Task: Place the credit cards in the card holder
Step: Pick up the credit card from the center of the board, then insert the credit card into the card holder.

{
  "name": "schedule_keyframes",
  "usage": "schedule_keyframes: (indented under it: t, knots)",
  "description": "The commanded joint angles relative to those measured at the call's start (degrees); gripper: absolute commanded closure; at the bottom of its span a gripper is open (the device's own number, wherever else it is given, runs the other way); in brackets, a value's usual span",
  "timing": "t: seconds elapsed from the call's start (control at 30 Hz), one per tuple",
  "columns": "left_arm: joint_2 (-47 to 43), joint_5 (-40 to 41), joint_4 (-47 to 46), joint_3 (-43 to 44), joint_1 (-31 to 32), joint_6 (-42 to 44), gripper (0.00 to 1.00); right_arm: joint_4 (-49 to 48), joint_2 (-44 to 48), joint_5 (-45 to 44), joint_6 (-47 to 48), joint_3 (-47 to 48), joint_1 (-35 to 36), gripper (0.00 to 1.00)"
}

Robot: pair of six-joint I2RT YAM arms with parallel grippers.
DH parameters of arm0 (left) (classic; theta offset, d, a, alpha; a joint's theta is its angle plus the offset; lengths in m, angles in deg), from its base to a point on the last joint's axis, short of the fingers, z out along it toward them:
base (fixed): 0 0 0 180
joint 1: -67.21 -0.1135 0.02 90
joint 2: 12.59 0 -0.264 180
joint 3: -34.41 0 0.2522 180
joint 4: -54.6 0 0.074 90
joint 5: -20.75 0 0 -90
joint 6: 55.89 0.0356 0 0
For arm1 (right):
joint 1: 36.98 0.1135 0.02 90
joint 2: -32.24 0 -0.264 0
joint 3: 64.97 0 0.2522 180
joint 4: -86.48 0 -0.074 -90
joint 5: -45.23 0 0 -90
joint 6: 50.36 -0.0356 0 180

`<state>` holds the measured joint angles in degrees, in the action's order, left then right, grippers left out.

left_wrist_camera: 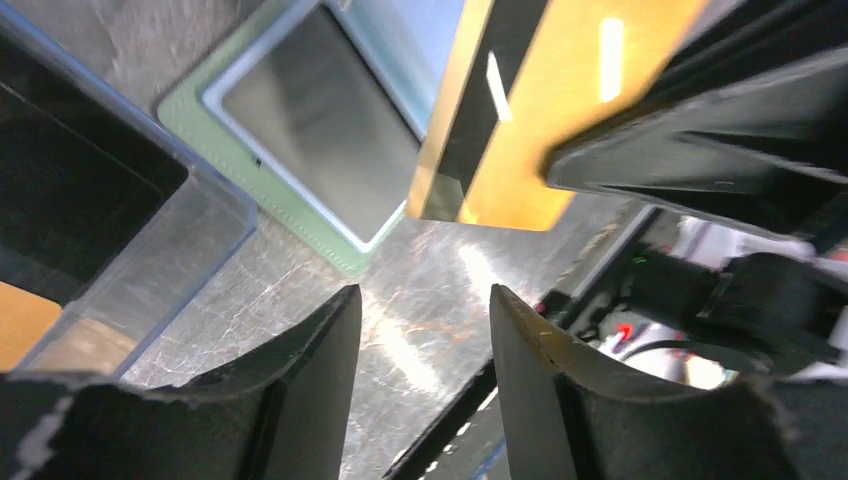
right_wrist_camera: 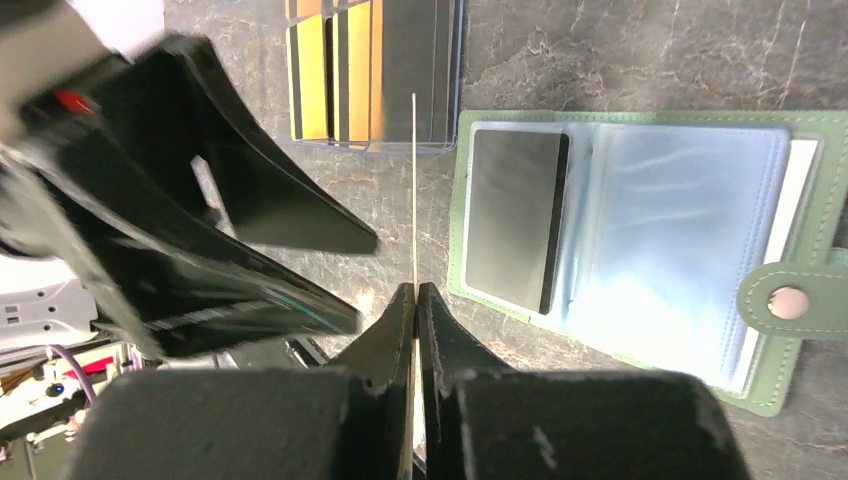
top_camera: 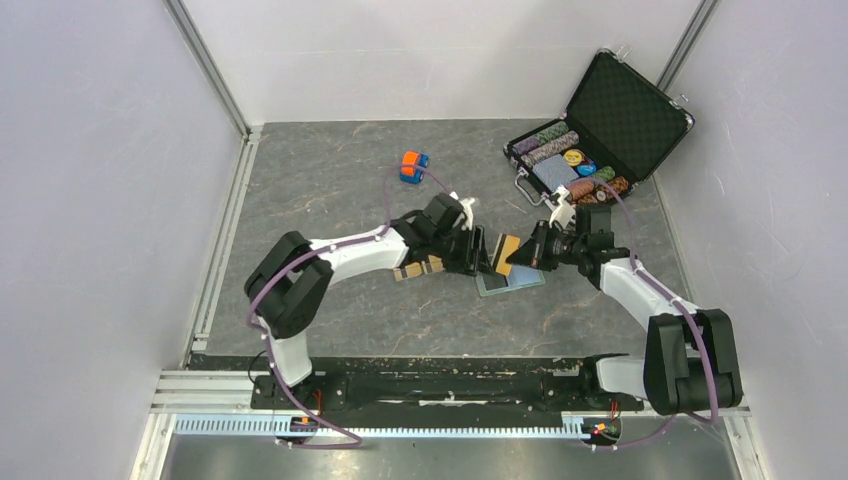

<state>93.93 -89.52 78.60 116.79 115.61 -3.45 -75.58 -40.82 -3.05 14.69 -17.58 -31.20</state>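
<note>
Grey marbled bench (top_camera: pixel 330 180) beneath everything. Open at the far right: black chip case (top_camera: pixel 610 125) with rows of chips inside, markings too small to read.

Left end effector (left_wrist_camera: pixel 425 330) released, fingers apart with nothing between them, just beside the held card. Right end effector (right_wrist_camera: pixel 416 300) clenched on an orange-gold credit card (left_wrist_camera: pixel 560 110), held on edge clear of the bench. Dark stripe along one side, no lettering legible.

Lying open and flat at centre: sage-green card holder (right_wrist_camera: pixel 640 240), pale blue inside, snap tab at one end, one black credit card (right_wrist_camera: pixel 515 215) in a clear pocket. Just beside it: clear plastic tray (left_wrist_camera: pixel 190 240) holding more credit cards (right_wrist_camera: pixel 360 70), orange-gold and black.

Well apart, toward the far side: orange-and-blue toy car (top_camera: pixel 413 166).
</note>
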Motion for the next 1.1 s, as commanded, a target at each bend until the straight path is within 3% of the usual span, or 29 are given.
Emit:
schedule_keyframes:
  t: [0.0, 0.23, 0.47, 1.07]
  knots:
    - [-7.76, -7.0, -10.8, -1.98, -6.09, -5.8, 0.41, 5.54, -0.12, 2.92, 5.45, 4.14, -1.45, 1.0]
    - [-9.36, -24.21, -18.47, -1.52, -13.85, -8.78, 0.37, 5.93, -1.3, 12.25, 9.24, 9.25, -1.49, 1.0]
    - [-7.74, -32.1, -20.12, -2.21, -14.92, -7.78, 0.38, 5.35, -0.23, 18.25, 8.68, 10.57, -1.49, 1.0]
    - [-3.52, -35.62, -24.65, -3.96, -11.12, -9.1, 0.45, 0.04, 2.38, 22.83, 4.26, 7.56, -1.53, 1.0]
